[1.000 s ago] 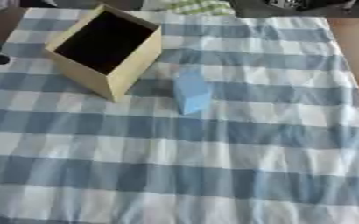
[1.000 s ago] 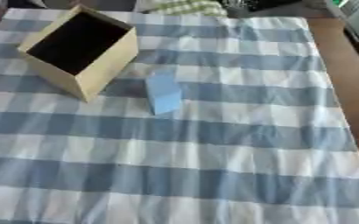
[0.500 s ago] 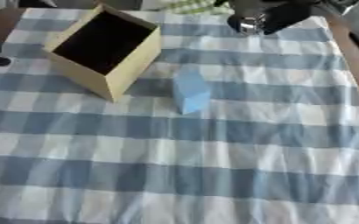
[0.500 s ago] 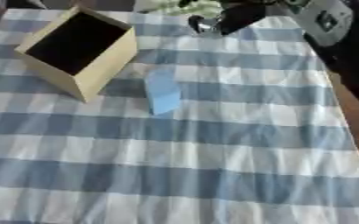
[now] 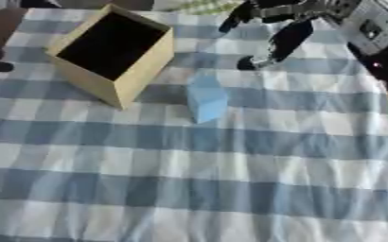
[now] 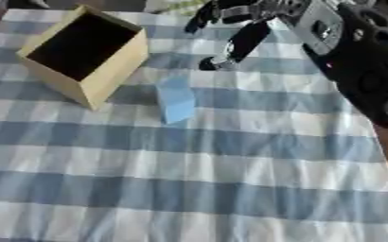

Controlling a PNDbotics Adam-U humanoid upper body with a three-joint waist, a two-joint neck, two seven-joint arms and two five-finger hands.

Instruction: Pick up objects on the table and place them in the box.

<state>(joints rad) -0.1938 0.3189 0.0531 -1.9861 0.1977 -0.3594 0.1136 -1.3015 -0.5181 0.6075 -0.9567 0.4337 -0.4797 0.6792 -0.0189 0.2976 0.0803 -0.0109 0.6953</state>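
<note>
Cloth (image 5: 230, 189) in blue checks covers the table; on it my block (image 5: 207, 100) stands just right of the box (image 5: 114, 52), apart from it. Beyond, my right hand (image 5: 290, 29) hovers with relaxed fingers, holding nothing.

No text, label, brand, number or sign can be read anywhere. The tan box (image 5: 114, 52) in the upper left has plain walls, the light blue block (image 5: 207, 98) near the middle is unmarked, and the grey panel on the robot's arm (image 6: 317, 29) in the upper right carries only a small dark mark (too blurred to read as anything).
</note>
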